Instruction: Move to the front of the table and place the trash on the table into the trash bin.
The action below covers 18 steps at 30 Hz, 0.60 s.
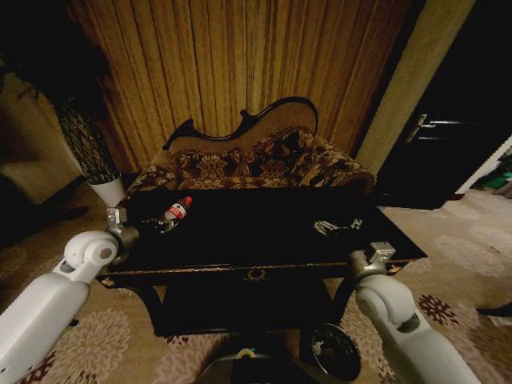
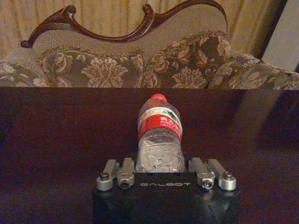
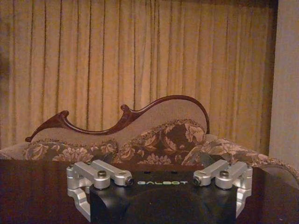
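Head view: trash bin (image 1: 335,350), white scrap inside.

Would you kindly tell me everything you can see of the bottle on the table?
The bottle is clear, dented plastic with a red label and a red cap. It lies on its side on the glossy black table, near the robot's left end, cap pointing toward the sofa. Its base sits between the fingers of the left pincer, which flank it closely; whether they press it is unclear.
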### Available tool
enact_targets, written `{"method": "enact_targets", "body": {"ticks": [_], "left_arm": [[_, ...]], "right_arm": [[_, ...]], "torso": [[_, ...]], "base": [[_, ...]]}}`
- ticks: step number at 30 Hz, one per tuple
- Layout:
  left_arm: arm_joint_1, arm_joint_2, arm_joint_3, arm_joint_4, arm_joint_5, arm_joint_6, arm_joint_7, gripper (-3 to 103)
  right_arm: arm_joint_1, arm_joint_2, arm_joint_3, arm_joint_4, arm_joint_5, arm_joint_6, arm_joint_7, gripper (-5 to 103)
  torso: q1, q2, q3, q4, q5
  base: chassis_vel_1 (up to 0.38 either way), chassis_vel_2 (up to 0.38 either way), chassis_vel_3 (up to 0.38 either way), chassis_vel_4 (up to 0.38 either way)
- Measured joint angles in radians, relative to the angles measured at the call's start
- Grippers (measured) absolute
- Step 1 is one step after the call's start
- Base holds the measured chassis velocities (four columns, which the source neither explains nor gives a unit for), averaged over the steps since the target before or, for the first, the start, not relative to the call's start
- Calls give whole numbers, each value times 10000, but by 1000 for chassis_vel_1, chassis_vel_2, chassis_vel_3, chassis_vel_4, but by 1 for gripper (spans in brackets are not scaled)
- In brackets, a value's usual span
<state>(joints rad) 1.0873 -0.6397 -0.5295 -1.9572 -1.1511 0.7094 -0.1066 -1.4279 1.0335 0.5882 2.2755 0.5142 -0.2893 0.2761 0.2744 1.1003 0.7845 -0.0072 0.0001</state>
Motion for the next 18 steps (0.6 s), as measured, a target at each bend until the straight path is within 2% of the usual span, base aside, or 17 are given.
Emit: {"method": "enact_targets", "body": {"ticks": [5,7,9,10,12,13,14,15,16,17,18], "left_arm": [[-3,-24,-20,-9,7,1,11,42],[-46,-139,-53,-150,637,-145,58,42],[-41,-161,-69,-216,883,-328,96,42],[-31,-207,-128,-370,1487,-800,210,42],[-6,-277,-217,-570,2108,-1546,350,41],[-6,-277,-217,-570,2108,-1546,350,41],[17,-318,-284,-671,2409,-1946,423,41],[64,-362,-411,-841,2894,-2753,556,41],[64,-362,-411,-841,2894,-2753,556,41],[83,-374,-472,-937,3106,-3122,630,41],[125,-360,-647,-1282,3501,-3871,857,41]], "right_arm": [[-12,-6,6,10,3,5,0,100],[3,-77,28,161,216,21,0,100],[17,-105,31,205,293,24,0,100],[58,-204,35,354,537,30,-2,100],[151,-338,6,588,1047,31,-1,100],[151,-338,6,588,1047,31,-1,100],[242,-436,-49,737,1486,32,30,100],[459,-632,-191,915,2264,32,102,100],[459,-632,-191,915,2264,32,102,100],[592,-737,-273,982,2645,35,132,100],[1193,-1205,-716,1126,4134,136,183,100]], "torso": [[0,0,0,-1,0],[0,-1,1,-2,-5],[1,-1,1,-1,-6],[0,-1,1,-1,-2],[0,-1,1,-2,-2],[0,-1,1,-2,-2],[0,0,1,-3,-2],[0,0,1,-4,-1],[0,0,1,-4,-1],[0,0,0,-3,-2],[0,-1,0,1,-1]], "base": [[0,0,0,0],[0,0,0,0],[0,0,0,0],[0,0,0,0],[0,0,0,0],[0,0,0,0],[0,0,0,0],[0,0,0,0],[0,0,0,0],[0,0,0,0],[0,0,0,0]]}}
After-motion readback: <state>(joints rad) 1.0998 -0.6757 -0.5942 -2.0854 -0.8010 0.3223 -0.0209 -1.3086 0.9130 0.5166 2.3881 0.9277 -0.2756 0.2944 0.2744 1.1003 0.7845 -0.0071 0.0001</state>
